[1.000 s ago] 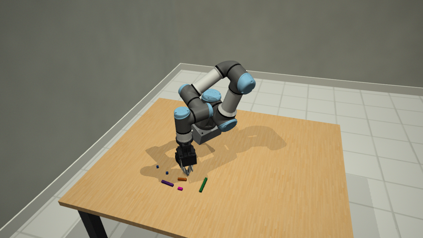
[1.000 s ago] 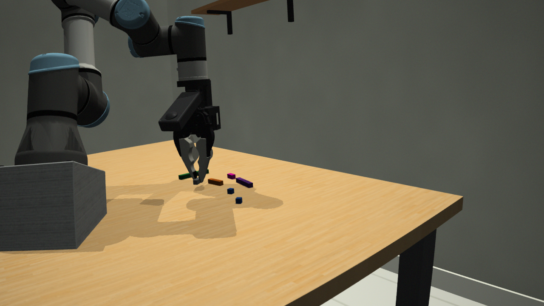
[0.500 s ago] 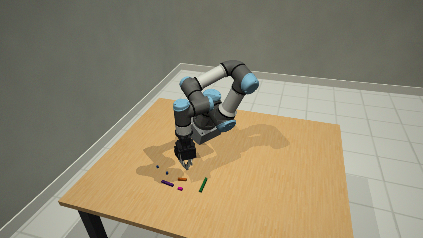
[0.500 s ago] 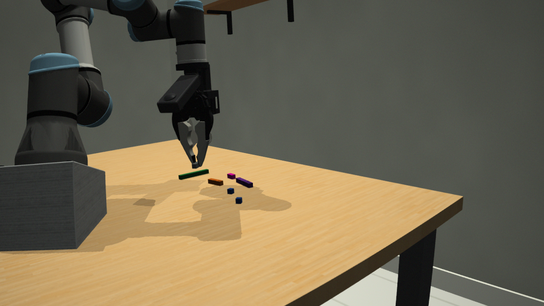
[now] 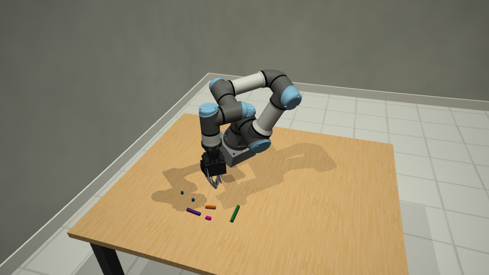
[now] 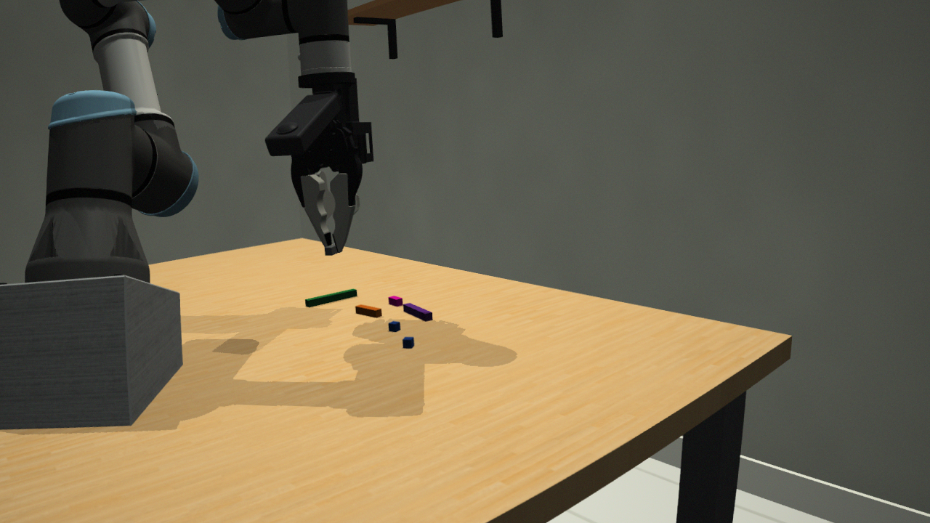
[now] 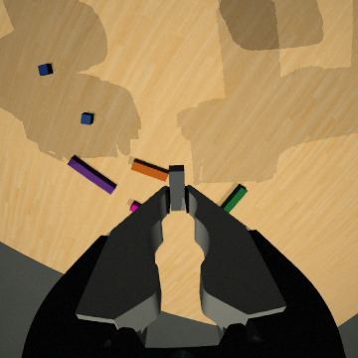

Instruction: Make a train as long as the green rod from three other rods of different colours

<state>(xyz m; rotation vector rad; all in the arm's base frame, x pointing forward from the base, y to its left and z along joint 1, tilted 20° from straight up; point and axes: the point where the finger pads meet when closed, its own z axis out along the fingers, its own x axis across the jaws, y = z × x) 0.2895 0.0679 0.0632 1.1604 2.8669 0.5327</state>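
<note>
From the top view's side, a long green rod [image 5: 234, 213] [image 6: 330, 298] [image 7: 234, 199] is laid flat at the right, slanted from near left to far right. An orange rod [image 5: 210, 207] [image 6: 368, 311] [image 7: 150, 170] is laid flat to its left, roughly crosswise. Nearer, a short magenta rod [image 5: 208, 217] [image 6: 395, 301] [image 7: 135, 207] is seen, and just left of it, not touching, a purple rod [image 5: 193, 211] [image 6: 417, 311] [image 7: 91, 175] is slanted from far left to near right. Farther back, two tiny cubes are set apart: one blue rod [image 5: 193, 199] [image 6: 394, 326] [image 7: 87, 118] and, farther left, another blue rod [image 5: 182, 192] [image 6: 408, 342] [image 7: 45, 70]. A grey rod [image 5: 215, 186] [image 6: 330, 249] [image 7: 177, 189] is held raised, beyond the orange one in the top view.
</note>
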